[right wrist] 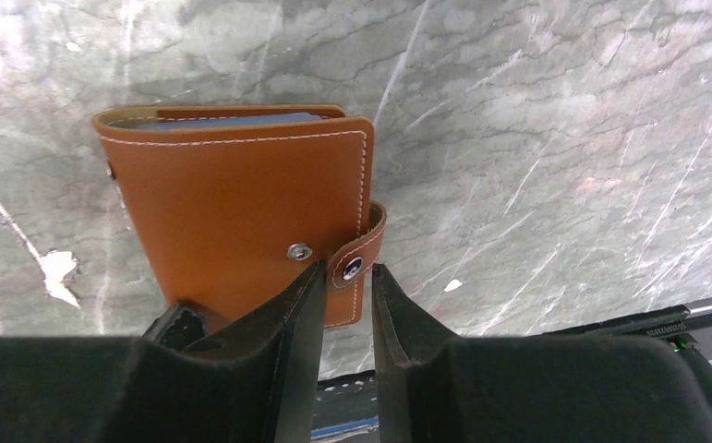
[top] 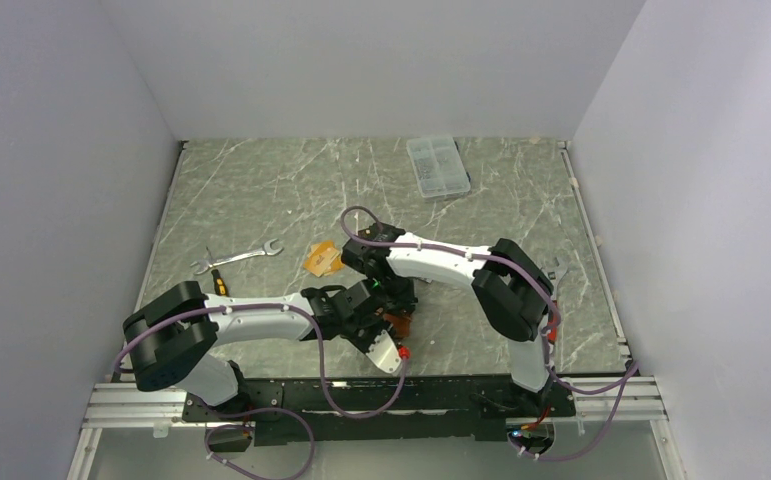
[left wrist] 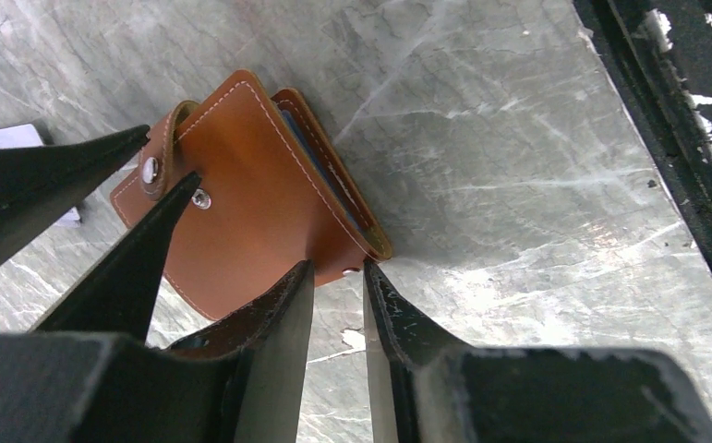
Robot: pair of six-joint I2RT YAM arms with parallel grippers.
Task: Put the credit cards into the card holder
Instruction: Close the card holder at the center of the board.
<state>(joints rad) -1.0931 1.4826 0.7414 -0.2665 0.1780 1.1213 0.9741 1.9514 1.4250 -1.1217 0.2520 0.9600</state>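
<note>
Left claw (left wrist: 338, 269) part open at card holder (left wrist: 241, 185) edge | right claw (right wrist: 347, 269) straddling snap tab (right wrist: 373, 226) | I can't tell if it's pinching

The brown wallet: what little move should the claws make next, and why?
Probably the right gripper should pinch the snap tab and peel it back, opening the card holder. The tab sits unsnapped between its fingers, the stud on the cover is bare, the holder is folded shut, and the left gripper is part open by its corner.
</note>
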